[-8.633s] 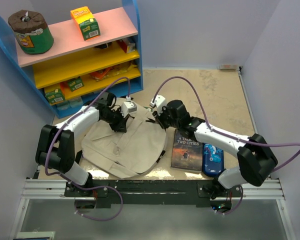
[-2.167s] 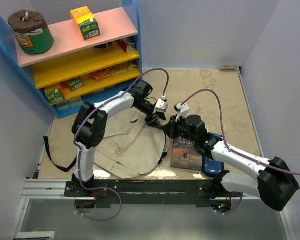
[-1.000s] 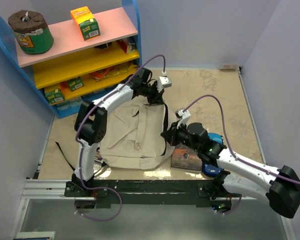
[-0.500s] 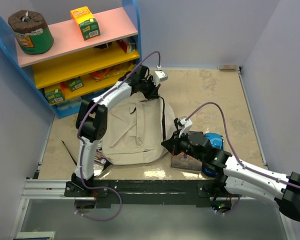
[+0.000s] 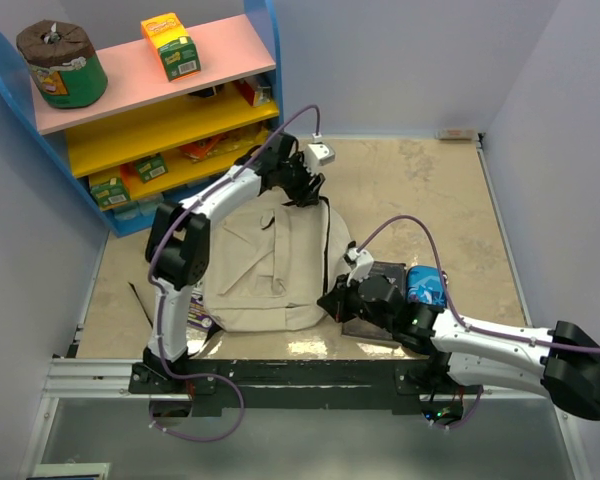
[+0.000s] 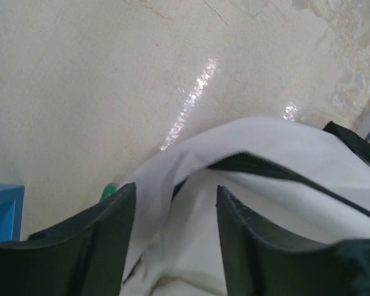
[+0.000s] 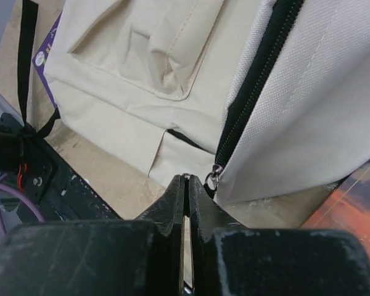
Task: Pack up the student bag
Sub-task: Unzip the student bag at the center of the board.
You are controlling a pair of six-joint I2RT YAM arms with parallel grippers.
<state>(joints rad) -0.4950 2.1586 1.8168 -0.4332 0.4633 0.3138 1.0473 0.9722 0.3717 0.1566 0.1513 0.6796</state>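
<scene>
The student bag (image 5: 265, 265) lies flat on the table, beige with a black zipper (image 7: 259, 86) down its right side. My left gripper (image 5: 308, 188) stands open over the bag's far top edge. In the left wrist view, cream fabric (image 6: 283, 179) sits between and below that gripper's (image 6: 176, 188) fingers, pinched by neither. My right gripper (image 5: 332, 297) is at the bag's near right corner. In the right wrist view the right gripper (image 7: 186, 177) is shut, with the metal zipper pull (image 7: 214, 177) just beside the tips.
A dark book (image 5: 365, 328) lies right of the bag, mostly under my right arm; a blue pencil case (image 5: 423, 284) sits to its right. A purple item (image 7: 46, 49) pokes out under the bag's left edge. The shelf (image 5: 160, 120) stands far left. A black strap (image 5: 140, 295) trails left.
My left gripper has opened and let go of the bag's top edge. My right gripper has moved toward the near edge along the bag's right side, still shut.
</scene>
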